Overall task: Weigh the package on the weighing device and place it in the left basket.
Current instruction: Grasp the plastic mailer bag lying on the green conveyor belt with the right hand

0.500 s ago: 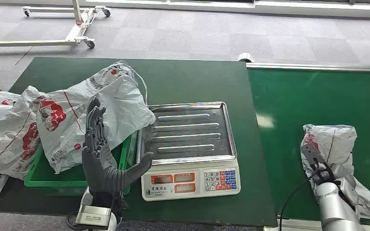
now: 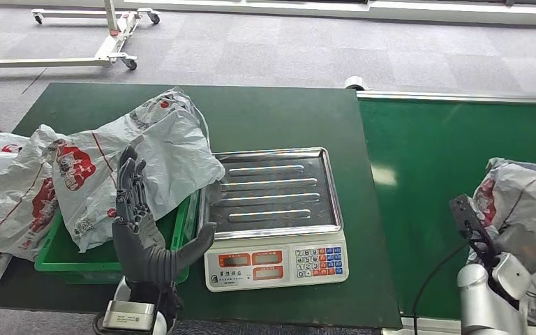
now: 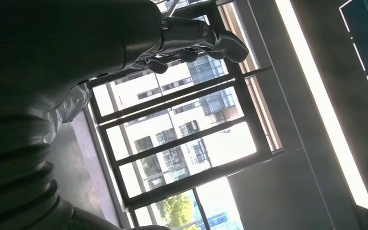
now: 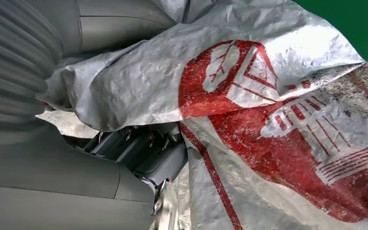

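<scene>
Two steps are left for you: weighing and basketing. Your right hand [image 2: 476, 234] grips the package [image 2: 523, 209] over the belt, well right of the scale [image 2: 273, 213]; your left hand [image 2: 143, 223] is open beside the basket [image 2: 77, 262].

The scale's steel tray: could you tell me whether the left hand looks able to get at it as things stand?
Probably yes. The left hand is raised with fingers spread, holding nothing, just beside the scale's steel tray. The tray is bare, and nothing stands between them, though the grey package heaped over the green basket overlaps the tray's far left corner.

Grey package [image 2: 523, 209], red print
</scene>
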